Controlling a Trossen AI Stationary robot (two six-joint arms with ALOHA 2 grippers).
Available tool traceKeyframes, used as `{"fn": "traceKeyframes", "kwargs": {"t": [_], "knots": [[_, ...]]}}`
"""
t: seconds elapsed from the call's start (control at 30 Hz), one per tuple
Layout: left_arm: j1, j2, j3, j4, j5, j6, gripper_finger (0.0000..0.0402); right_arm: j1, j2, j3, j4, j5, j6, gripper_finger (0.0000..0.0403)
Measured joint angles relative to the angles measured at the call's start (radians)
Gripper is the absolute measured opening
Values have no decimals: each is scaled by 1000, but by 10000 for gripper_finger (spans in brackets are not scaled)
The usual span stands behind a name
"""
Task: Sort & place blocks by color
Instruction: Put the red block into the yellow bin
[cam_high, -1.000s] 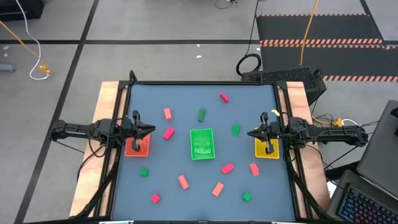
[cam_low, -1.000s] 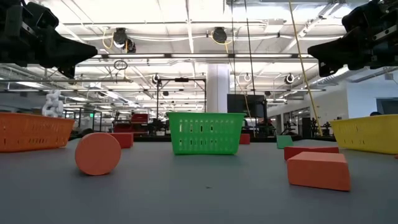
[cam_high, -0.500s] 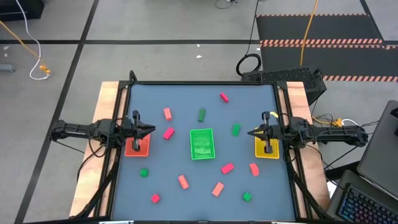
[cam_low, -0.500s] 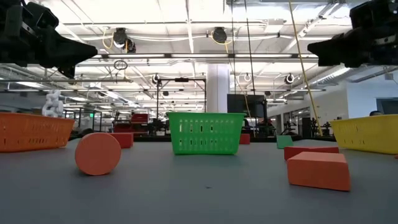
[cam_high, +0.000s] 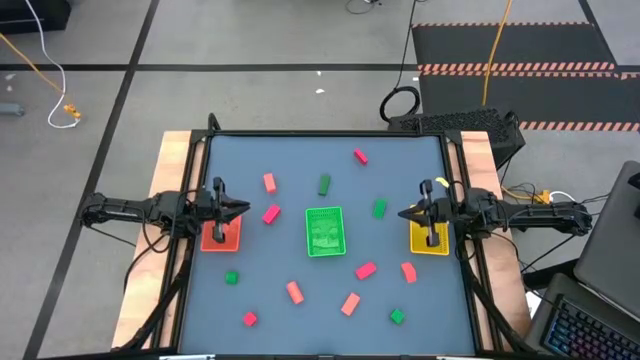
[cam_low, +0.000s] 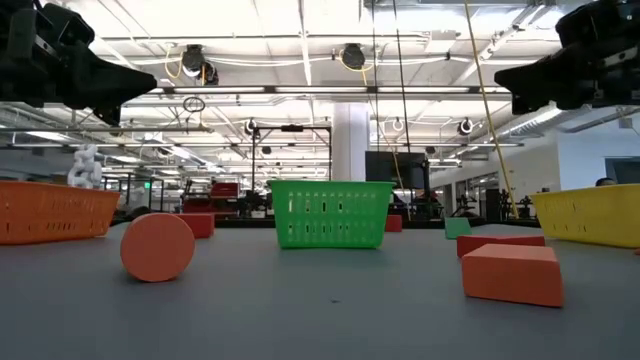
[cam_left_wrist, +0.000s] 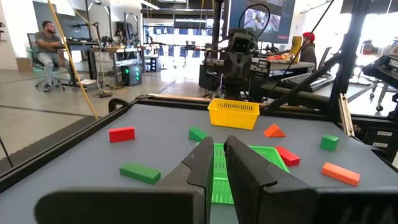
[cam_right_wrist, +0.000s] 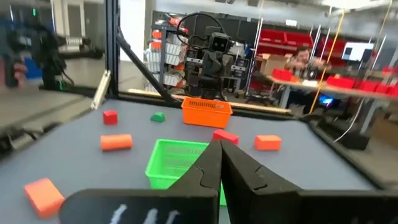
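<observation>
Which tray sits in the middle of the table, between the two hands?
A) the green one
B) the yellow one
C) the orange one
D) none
A: in the high view the green tray lies at the table's centre, with the left hand and right hand on either side.

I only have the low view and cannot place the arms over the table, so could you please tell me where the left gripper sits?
Observer: The left gripper hangs near the orange tray at the table's left edge, pointing inward and holding nothing.
Operator: Thank you. And the right one?
Observer: The right gripper hangs near the yellow tray at the right edge, fingers shut and empty.
Operator: How many green blocks are out?
Observer: Four green blocks lie loose on the table around the green tray.
</observation>
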Motion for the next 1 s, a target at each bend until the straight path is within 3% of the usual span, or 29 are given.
{"fn": "traceKeyframes", "kwargs": {"t": [0.37,0.53,0.73,0.87,1.0], "knots": [[0,0,0,119,-1,-31,47,0,0,0,75,0,272,0],[0,0,0,116,-1,-31,47,0,0,0,77,3,302,0],[0,0,0,127,-1,-16,47,0,2,0,176,98,268,1],[0,1,8,125,-24,-43,47,0,4,0,228,112,258,31],[0,25,51,110,-104,-29,47,0,24,1,266,226,230,98]]}}
